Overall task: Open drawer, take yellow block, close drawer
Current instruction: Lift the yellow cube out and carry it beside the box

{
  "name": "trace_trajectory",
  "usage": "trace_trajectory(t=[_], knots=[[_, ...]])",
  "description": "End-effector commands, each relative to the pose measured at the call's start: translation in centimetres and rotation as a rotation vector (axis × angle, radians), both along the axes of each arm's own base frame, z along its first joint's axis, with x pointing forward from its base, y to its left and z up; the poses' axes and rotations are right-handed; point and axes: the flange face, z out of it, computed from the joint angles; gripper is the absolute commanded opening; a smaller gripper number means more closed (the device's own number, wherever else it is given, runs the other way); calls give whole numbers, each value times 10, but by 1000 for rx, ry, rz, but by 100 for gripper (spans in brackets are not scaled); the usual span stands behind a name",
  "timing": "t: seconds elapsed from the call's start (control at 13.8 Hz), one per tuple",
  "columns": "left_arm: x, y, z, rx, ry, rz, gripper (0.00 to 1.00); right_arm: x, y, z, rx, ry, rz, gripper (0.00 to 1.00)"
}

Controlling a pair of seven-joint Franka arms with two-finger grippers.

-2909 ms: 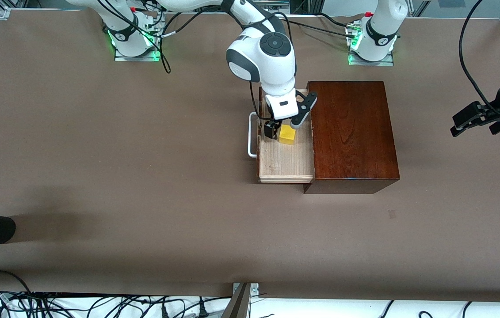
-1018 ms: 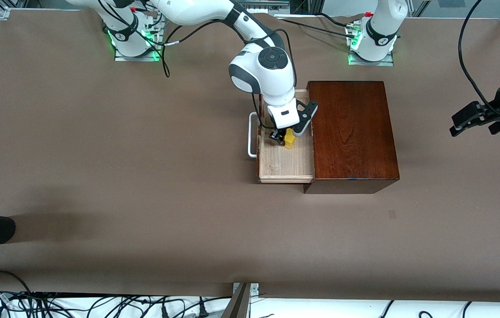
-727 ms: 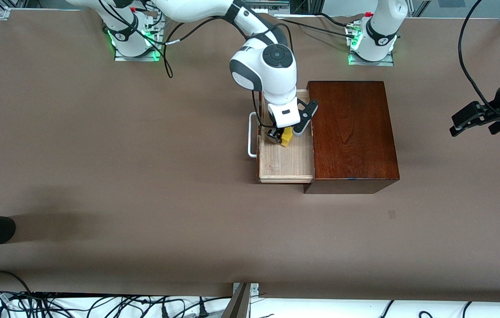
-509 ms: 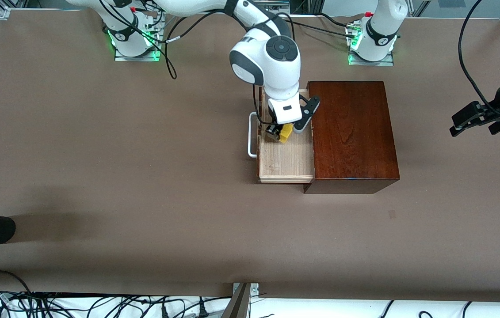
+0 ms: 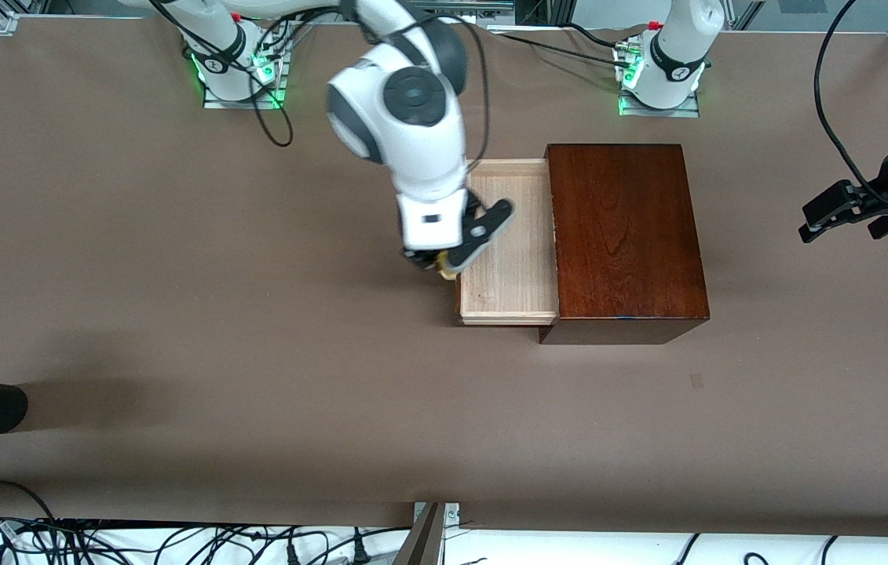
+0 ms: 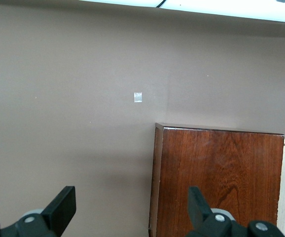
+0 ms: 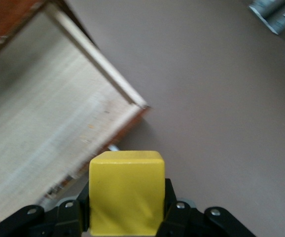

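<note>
The small bright yellow cube block [image 7: 126,192] is clamped between the fingers of the right gripper [image 5: 434,265], lifted clear of the pale unfinished-wood drawer tray [image 5: 508,243] and hanging over the tray's handle-side edge and the brown desk [image 5: 177,275] beside it. The tray stands pulled out of the glossy dark mahogany box [image 5: 624,235] toward the right arm's end of the desk, and nothing lies in it.

As I judge it, the grip takes only the block's lower half, so a quick swing could twist it loose and drop it onto the desk or back into the tray. Setting it down too close to the tray's front would leave it in the way of the push that shuts the drawer, and a push off the centre could skew the tray and jam it.

The left gripper [image 6: 132,217], its fingers spread wide and holding nothing, waits over the desk at the left arm's end.

No brand, label or readable writing shows; only a small pale square mark [image 6: 138,97] on the desk.
</note>
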Motion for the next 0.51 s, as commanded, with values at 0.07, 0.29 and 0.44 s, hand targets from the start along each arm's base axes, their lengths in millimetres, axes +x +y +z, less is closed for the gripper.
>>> trace_trajectory(t=[0.07, 0.29, 0.44], knots=[[3, 0, 6, -17, -7, -13, 100, 31, -77, 30, -10, 52, -127, 3], [3, 0, 6, -19, -5, -13, 100, 46, -135, 28, -40, 54, -221, 3], [3, 0, 6, -19, -7, -13, 100, 58, -191, 23, -12, 85, -322, 3]])
